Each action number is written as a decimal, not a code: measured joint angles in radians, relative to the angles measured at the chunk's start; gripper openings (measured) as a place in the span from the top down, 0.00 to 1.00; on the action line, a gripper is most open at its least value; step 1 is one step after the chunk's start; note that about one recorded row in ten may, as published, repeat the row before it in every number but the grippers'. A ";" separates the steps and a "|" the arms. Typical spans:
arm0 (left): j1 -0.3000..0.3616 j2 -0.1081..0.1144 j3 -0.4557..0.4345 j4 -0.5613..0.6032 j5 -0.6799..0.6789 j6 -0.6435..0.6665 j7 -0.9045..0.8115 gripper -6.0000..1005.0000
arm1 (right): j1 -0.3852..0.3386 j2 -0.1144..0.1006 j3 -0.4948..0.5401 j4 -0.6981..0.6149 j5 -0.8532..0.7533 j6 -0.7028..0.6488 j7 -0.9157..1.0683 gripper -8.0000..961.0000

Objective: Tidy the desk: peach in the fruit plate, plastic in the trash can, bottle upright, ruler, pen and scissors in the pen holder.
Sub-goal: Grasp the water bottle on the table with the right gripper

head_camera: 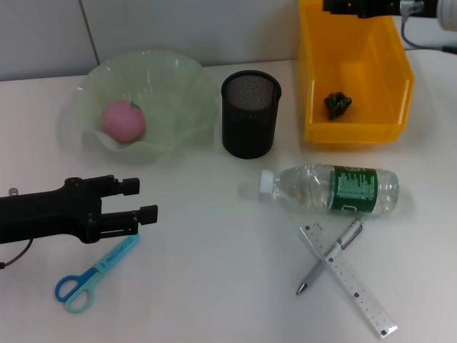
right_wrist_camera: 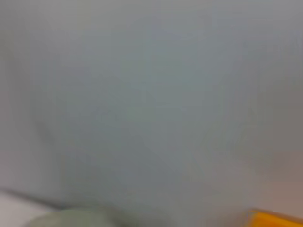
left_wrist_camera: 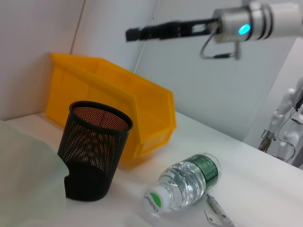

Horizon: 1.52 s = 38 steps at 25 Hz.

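On the white counter [head_camera: 214, 286], part of the tidying can be judged done. The peach [head_camera: 123, 120] is seen lying in the pale green fruit plate [head_camera: 178, 86], and a dark crumpled piece of plastic [head_camera: 338, 103] rests on the floor of the yellow bin [head_camera: 357, 132] that serves as the trash can.

Four things are left. The bottle [head_camera: 332, 189] lies on its side, cap toward the pen holder [head_camera: 250, 114], which stands between plate and bin and, so far as its mesh shows, holds nothing yet. The ruler [head_camera: 348, 279] and the pen [head_camera: 332, 255] lie crossed just in front of the bottle, the pen appearing to rest over the ruler. The scissors [head_camera: 96, 274] lie apart at the near left.

The left tool [head_camera: 139, 200] is held low over the counter, its fingers apart and empty, just above the blade end of the scissors; those are judged the likeliest next pick. The right tool [left_wrist_camera: 135, 34] is raised above the back of the bin, well clear of the things; whether it is apart or together cannot be told.

Nothing blocks the scissors. The crossed pen and ruler may disturb each other when lifted.
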State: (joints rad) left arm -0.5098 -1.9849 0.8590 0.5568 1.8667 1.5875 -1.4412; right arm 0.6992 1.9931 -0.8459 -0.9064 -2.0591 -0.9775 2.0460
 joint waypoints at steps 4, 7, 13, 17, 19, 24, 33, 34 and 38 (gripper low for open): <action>-0.001 -0.001 0.000 0.002 0.003 -0.003 0.000 0.25 | -0.002 -0.052 0.001 -0.087 0.027 -0.281 0.007 0.21; -0.001 -0.001 0.000 0.002 0.003 -0.003 0.001 0.25 | 0.021 -0.097 0.001 -0.121 0.028 -0.467 0.022 0.21; -0.001 0.000 0.000 0.003 0.003 -0.001 -0.002 0.25 | 0.099 -0.166 0.005 -0.115 -0.073 -0.687 0.050 0.21; -0.001 0.002 0.005 0.004 0.004 0.000 -0.006 0.25 | 0.159 -0.169 -0.008 -0.111 -0.225 -0.770 0.037 0.21; -0.001 0.002 0.007 0.004 0.006 -0.001 -0.008 0.25 | 0.184 -0.165 -0.031 -0.101 -0.274 -0.782 0.024 0.21; -0.001 0.003 0.009 0.011 0.018 -0.003 -0.004 0.25 | 0.237 -0.156 -0.136 -0.047 -0.374 -0.773 0.007 0.21; -0.004 0.000 0.009 0.012 0.020 -0.002 -0.003 0.25 | 0.335 -0.081 -0.184 0.067 -0.614 -0.703 -0.050 0.21; -0.004 0.000 0.009 0.012 0.020 -0.001 -0.005 0.25 | 0.339 -0.073 -0.190 0.072 -0.629 -0.696 -0.055 0.21; -0.006 0.000 0.007 0.013 0.020 0.001 -0.008 0.25 | 0.345 -0.051 -0.243 0.076 -0.658 -0.677 -0.064 0.21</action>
State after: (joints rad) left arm -0.5155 -1.9852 0.8657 0.5693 1.8869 1.5885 -1.4492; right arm 1.0441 1.9424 -1.0893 -0.8302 -2.7171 -1.6548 1.9818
